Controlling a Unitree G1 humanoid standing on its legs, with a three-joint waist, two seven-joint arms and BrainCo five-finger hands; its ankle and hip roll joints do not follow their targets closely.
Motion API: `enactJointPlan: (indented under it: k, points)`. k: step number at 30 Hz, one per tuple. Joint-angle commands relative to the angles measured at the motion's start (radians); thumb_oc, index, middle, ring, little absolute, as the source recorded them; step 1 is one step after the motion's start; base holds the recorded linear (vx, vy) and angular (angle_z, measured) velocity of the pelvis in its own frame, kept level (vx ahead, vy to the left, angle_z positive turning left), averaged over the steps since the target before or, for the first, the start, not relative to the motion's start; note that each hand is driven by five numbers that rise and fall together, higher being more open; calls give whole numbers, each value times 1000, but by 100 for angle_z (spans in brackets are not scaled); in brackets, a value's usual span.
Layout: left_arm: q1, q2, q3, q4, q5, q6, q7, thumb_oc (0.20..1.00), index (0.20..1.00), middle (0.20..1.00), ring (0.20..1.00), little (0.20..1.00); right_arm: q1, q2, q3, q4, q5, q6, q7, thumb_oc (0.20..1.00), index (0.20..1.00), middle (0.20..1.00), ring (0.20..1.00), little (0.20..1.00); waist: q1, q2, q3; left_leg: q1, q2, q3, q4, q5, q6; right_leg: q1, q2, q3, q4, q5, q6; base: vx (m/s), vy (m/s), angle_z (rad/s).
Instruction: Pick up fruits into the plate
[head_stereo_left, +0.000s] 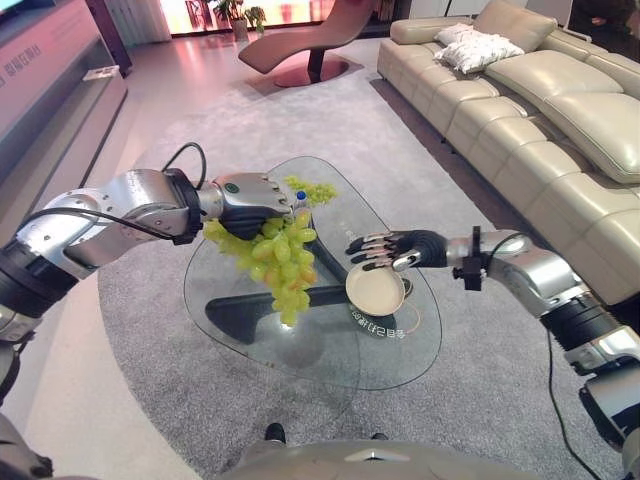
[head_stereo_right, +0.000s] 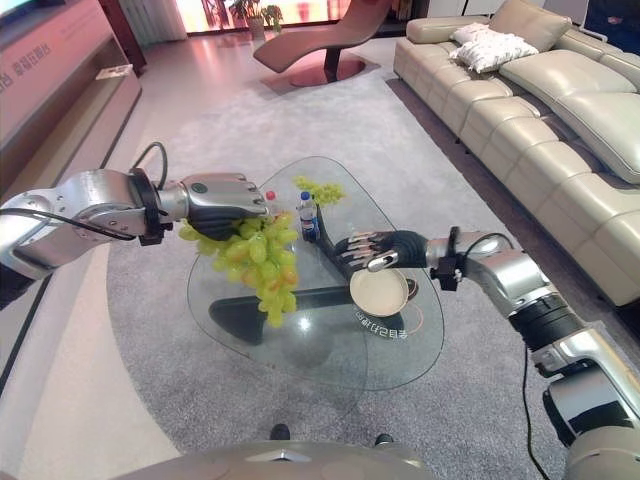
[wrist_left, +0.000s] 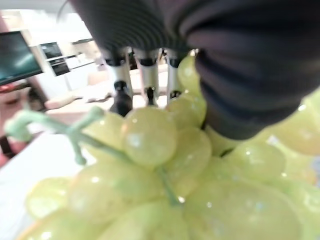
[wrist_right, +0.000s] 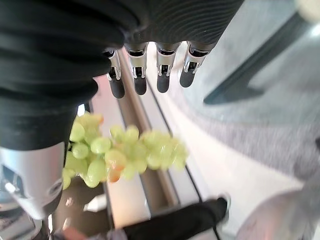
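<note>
Grapes (head_stereo_left: 280, 262) up in the air over the glass worktop (head_stereo_left: 330, 350), not in the plate (head_stereo_left: 375, 288) yet.
Left hand (head_stereo_left: 252, 205) has its fingers curled round the top of the bunch, which dangles just beside the plate. Right hand (head_stereo_left: 385, 250) hovers over the plate's far edge, fingers straight and loose, holding nothing. Second small bunch (head_stereo_left: 312, 191) and a little bottle (head_stereo_right: 308, 216) sit at the worktop's far end.

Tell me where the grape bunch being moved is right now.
The grape bunch hangs from the left hand, lifted above the left side of the glass table, with the plate to its right by the right hand.
</note>
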Motion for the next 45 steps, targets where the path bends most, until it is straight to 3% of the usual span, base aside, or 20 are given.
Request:
enactJointPlan:
  k: [1,9,36,37,38,45]
  points:
    - [-107,-29,39,26,-82,21,-7,200,200,200,200,200,-55,29,38,-50,38,8,27,1000,1000,1000,1000,1000,14,-40,-33,56,-66,17,6,-126,37,25,-17,-37,9,-20,31,0,0,0]
    - [-94,-75,60,-10,-120,37,-37,200,200,200,200,200,-30,100,67,-93,79,53,15,1000,1000,1000,1000,1000,11,-39,-29,58,-65,18,6,-130,39,26,-16,-26,7,-22,30,0,0,0]
    - [-43,-178,111,-72,-108,90,-61,200,200,200,200,200,56,250,167,-228,129,87,-13,1000,1000,1000,1000,1000,1,-37,-14,63,-64,21,6,-136,44,25,-13,2,5,-27,29,0,-1,-1]
    - [-41,-180,111,-71,-108,90,-61,200,200,200,200,200,58,253,168,-228,131,81,-24,244,244,244,244,244,1,-37,-13,64,-64,20,6,-136,44,25,-12,3,5,-27,28,0,0,0]
    - [-39,-182,113,-70,-105,89,-62,200,200,200,200,200,59,255,167,-228,135,83,-30,200,200,200,200,200,0,-37,-13,65,-63,21,6,-137,44,26,-12,3,5,-27,28,0,0,0]
    - [-25,-186,128,-71,-101,83,-67,200,200,200,200,200,67,258,163,-217,120,82,-18,200,200,200,200,200,2,-38,-13,67,-63,19,6,-138,44,28,-13,4,5,-28,29,0,0,0]
